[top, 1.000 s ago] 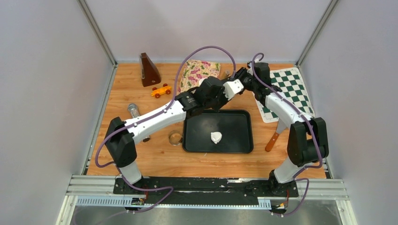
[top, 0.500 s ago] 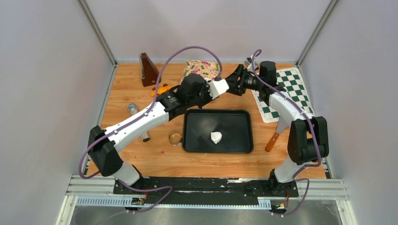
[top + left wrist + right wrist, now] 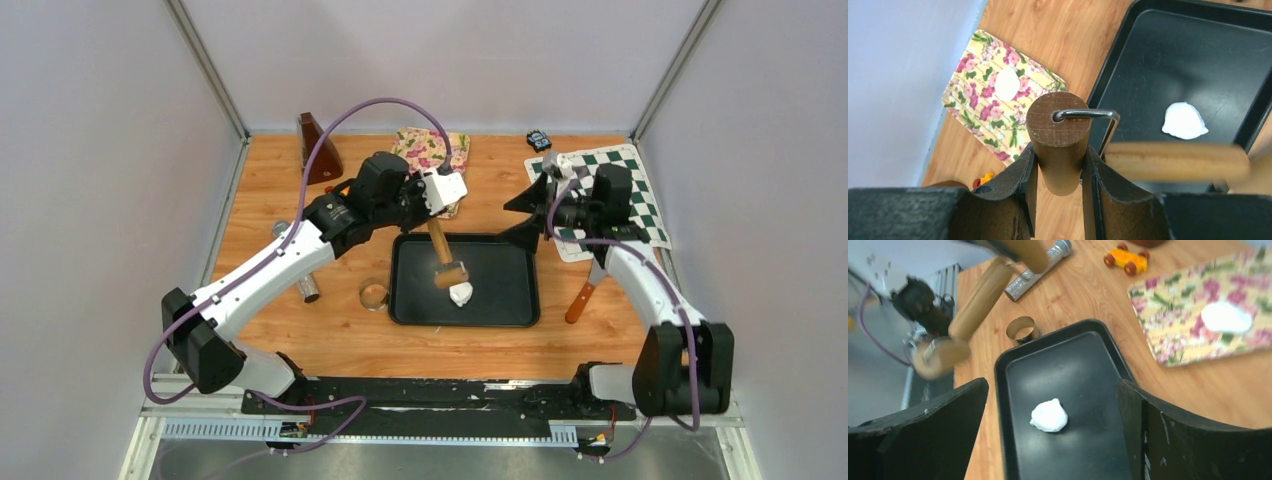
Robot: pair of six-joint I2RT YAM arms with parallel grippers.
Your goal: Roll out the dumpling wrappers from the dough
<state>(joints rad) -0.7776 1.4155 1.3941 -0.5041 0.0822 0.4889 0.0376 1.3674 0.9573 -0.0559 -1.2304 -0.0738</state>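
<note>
My left gripper (image 3: 432, 205) (image 3: 1060, 161) is shut on one barrel of a two-ended wooden roller; its other barrel (image 3: 450, 275) (image 3: 1175, 160) hangs over the black tray (image 3: 502, 268). A small white dough lump (image 3: 461, 294) (image 3: 1184, 121) (image 3: 1049, 416) lies in the tray just beyond the barrel, apart from it. One flat white dumpling wrapper (image 3: 1007, 83) (image 3: 1226, 317) rests on the floral mat (image 3: 432, 147). My right gripper (image 3: 522, 217) (image 3: 1052, 385) stands wide open and empty over the tray's right end.
A metal ring cutter (image 3: 374, 295) (image 3: 1023, 330) stands left of the tray, with a silver cylinder (image 3: 306, 287) beyond it. A brown metronome (image 3: 318, 148), a chessboard mat (image 3: 612, 188), a wooden-handled knife (image 3: 582, 296) and an orange toy car (image 3: 1126, 261) lie around.
The right gripper let go of the roller, opened wide and drew back to the right. My left arm moved left and a little up with the roller.
</note>
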